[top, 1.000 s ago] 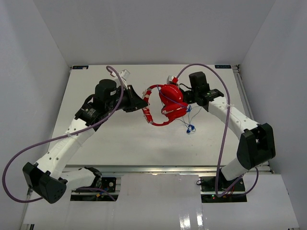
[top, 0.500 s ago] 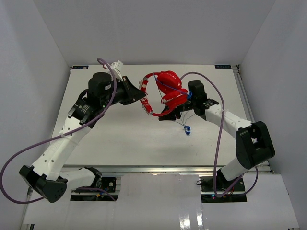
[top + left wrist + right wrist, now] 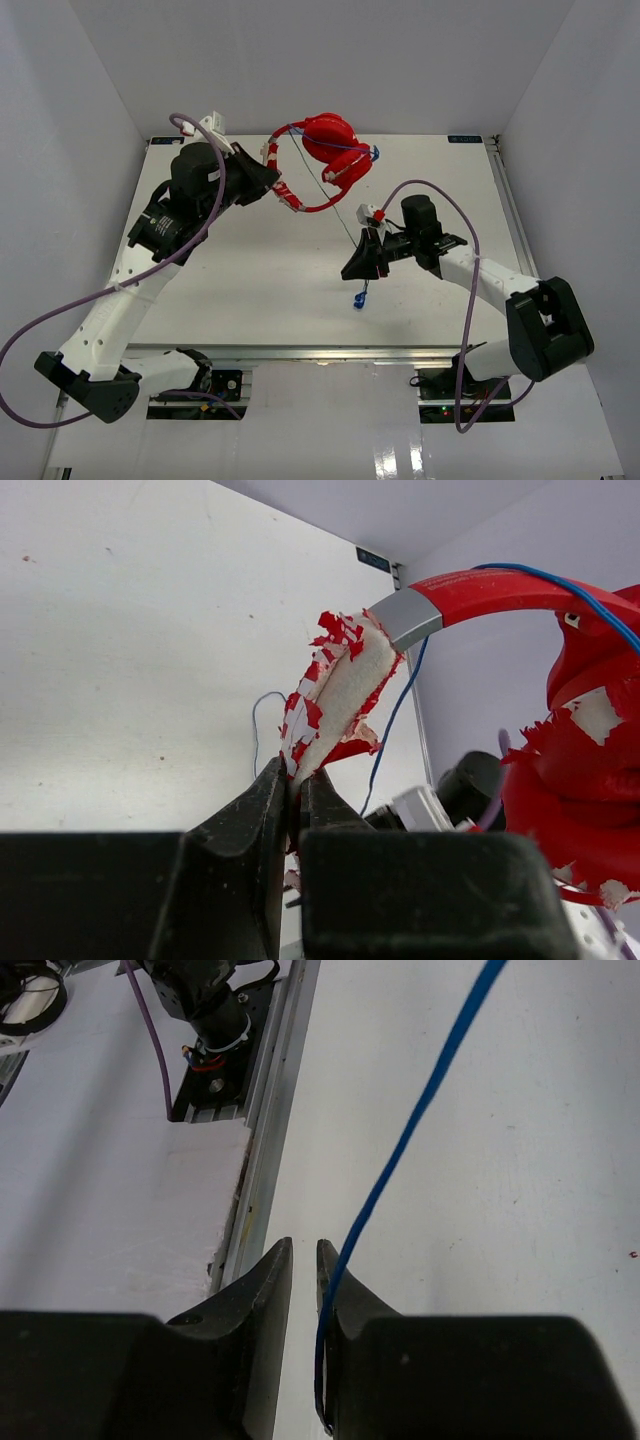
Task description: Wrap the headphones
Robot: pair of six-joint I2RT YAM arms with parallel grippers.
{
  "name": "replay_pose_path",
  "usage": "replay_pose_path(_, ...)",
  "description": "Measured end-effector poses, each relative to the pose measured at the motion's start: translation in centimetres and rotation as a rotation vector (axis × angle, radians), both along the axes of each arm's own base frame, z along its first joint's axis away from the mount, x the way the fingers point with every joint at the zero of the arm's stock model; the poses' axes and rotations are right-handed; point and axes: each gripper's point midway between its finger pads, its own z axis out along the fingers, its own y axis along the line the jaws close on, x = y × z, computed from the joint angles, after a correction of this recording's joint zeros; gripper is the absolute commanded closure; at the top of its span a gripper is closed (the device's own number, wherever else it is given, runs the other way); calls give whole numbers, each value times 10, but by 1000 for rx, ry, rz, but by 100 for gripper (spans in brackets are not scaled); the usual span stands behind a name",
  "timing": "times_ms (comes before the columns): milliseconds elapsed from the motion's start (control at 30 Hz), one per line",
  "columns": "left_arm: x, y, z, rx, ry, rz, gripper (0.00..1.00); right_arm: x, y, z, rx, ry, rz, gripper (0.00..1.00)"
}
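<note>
Top external, left arm [image 3: 150, 270] raised, left tool [image 3: 266, 174] clamping headphones [image 3: 330, 140], right tool [image 3: 352, 268] nearly closed

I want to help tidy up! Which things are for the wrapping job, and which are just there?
For the job: headphones, blue cable, left gripper, right gripper.
Just there: purple robot cable, table.

readable text: none | small dark label [image 3: 372, 559] on table [image 3: 120, 660] edge: too blurred to read
</note>
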Motion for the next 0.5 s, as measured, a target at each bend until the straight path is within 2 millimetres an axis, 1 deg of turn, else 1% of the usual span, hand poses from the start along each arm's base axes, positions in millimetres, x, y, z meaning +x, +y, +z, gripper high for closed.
replay_pose_path(167,9,14,-1,13,-6,95,100,-7,-4,13,23,-73,9,90)
replay_pose_path(333,21,27,-4,53,-12,186,100,-11,-10,12,-26,-121,-10,92)
replay_pose_path(433,33,32,-12,105,-8,229,100,-6,-13,19,-78,-213,-33,92)
replay_pose_path(500,41,35,-22,149,5,252,100,1,-18,31,-116,-299,-58,92)
